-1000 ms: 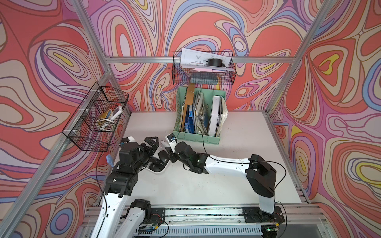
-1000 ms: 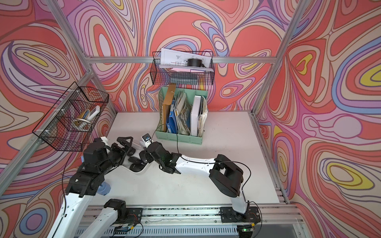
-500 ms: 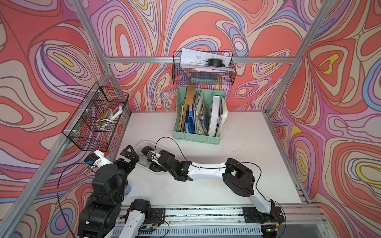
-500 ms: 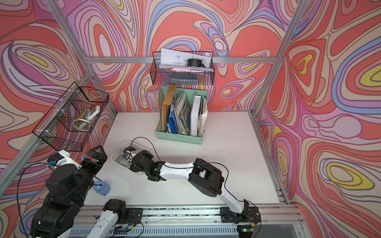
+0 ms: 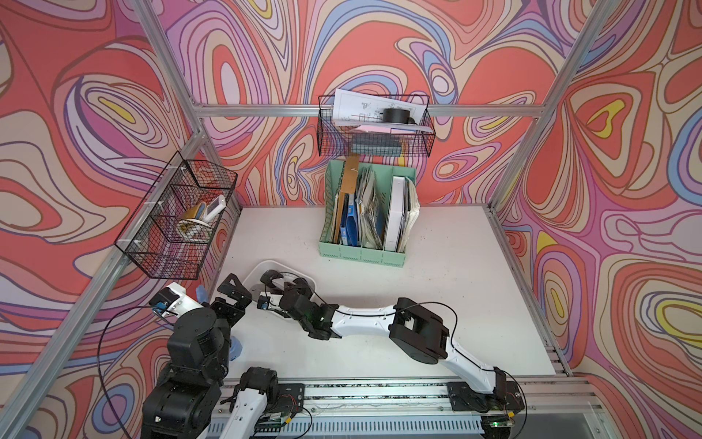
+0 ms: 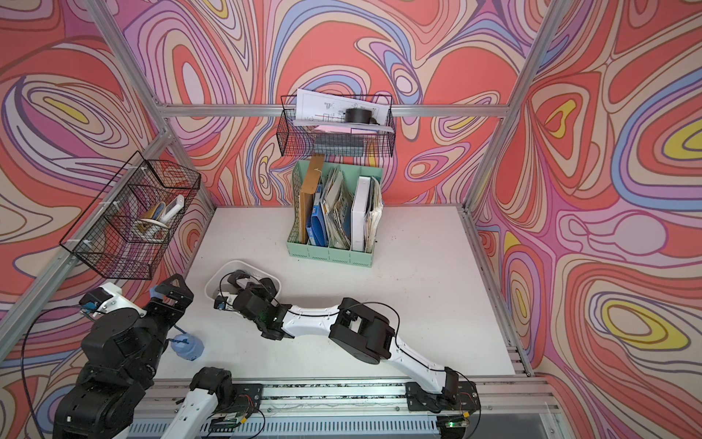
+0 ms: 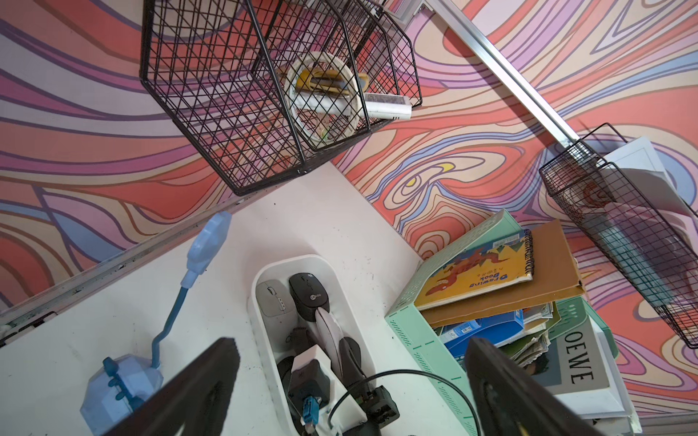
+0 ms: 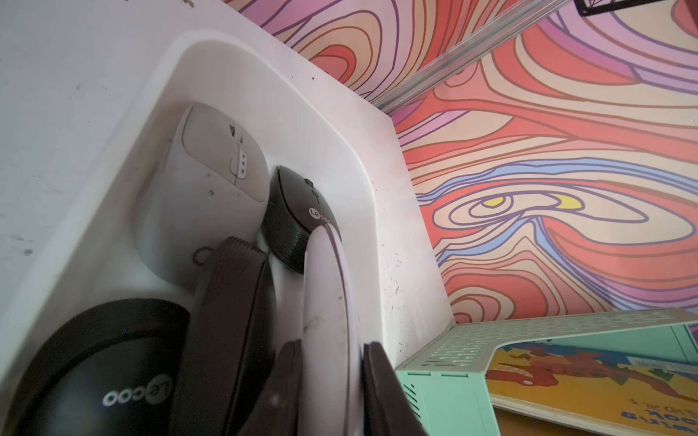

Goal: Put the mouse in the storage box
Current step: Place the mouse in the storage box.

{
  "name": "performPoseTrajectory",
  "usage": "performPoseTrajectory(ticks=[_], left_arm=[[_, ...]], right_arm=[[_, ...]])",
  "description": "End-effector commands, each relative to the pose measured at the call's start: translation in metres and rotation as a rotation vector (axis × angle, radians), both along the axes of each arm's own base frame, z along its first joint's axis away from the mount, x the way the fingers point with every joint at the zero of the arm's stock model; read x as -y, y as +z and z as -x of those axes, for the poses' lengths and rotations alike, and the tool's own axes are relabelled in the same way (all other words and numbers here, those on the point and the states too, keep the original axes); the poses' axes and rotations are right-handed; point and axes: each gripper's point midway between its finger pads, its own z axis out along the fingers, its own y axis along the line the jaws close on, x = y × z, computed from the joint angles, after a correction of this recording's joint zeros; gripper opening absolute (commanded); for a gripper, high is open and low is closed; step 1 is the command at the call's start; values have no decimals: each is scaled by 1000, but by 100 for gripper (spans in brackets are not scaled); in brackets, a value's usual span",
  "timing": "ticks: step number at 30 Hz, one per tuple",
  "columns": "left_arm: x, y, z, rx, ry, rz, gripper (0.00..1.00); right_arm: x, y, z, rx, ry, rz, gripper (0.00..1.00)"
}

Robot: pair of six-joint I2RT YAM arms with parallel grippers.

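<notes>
**Pale mouse on edge in the box, pinched by the right gripper**

Nearest the rail, the left gripper [image 7: 351,343] hangs above the table [image 5: 437,296]. Its jaws are spread wide with nothing between them. A blue gooseneck lamp [image 6: 188,347] stands just beside it, and the arm covers part of the lamp's base.

Just beyond, the right gripper [image 8: 332,347] reaches into the near end of the storage box [image 7: 291,260]. The pale mouse [image 8: 325,294] stands on its edge between the two fingers [image 8: 381,377]. The fingers close against both its flanks, so the grip is narrow and holds the mouse.

The pale mouse's far tip overlaps a black mouse [image 8: 298,215], which lies beside a grey mouse [image 8: 211,181] at the far end of the box. A second black mouse [image 8: 94,370] lies to the gripper's other side, cut off by the frame edge. Between it and the pale mouse rises a dark ribbed shape [image 8: 226,321]. It may be another mouse on its side, but the wrist view is too close to tell.

Whether the pale mouse touches the box floor is hidden. In both top views the gripper body covers part of the pale mouse and part of the box.

Farther back stands a green file organizer [image 5: 361,254] stuffed with books. One wire basket [image 5: 178,224] hangs on the robot's left wall, and another basket [image 5: 374,129] hangs on the back wall above the organizer.
</notes>
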Motion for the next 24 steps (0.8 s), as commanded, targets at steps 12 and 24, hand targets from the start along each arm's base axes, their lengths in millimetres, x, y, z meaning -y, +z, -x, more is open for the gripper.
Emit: performPoseTrajectory(ticks=[12,24], left_arm=[[-5,-7,0,-35,21,-41,99],[3,-21,-16,-83,-22,-48,99]], right_arm=[[-5,40,16,-102,22,-137,68],[36,117,30,-243,-8,-389,79]])
